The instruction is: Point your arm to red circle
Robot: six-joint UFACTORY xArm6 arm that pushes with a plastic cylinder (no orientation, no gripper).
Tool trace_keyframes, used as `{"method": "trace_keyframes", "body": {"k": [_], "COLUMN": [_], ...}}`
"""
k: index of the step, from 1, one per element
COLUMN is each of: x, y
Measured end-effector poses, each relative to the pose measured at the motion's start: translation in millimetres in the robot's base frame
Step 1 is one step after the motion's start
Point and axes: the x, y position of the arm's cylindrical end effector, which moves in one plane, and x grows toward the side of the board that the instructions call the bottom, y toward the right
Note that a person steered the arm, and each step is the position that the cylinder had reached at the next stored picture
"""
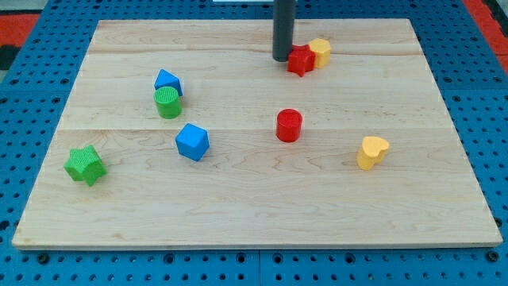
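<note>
Arm: dark rod, upright, entering from view's top; my tip (pixel 282 59) down on desk (pixel 254 206) near top edge, just left of red star block (pixel 301 60), touching or nearly so.
Claw: none fitted, so nothing open, closed or gripped; rod end only.
Writing/labels: none legible.
Red circle (cylinder) (pixel 289 125): mid-desk, toward view's bottom from tip, well apart, upright.
Yellow block (pixel 321 52): touching red star's right side.
Yellow heart-ish block (pixel 371 152): right of red circle.
Blue triangle (pixel 167 82) w/ green cylinder (pixel 167 103) just below it, left side.
Blue cube (pixel 192 141): left-centre.
Green star (pixel 85 165): far left.
</note>
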Motion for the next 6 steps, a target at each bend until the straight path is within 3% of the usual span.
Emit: {"method": "trace_keyframes", "body": {"k": [2,3,5,6], "x": [-3,25,80,124], "y": [-34,-29,56,56]}}
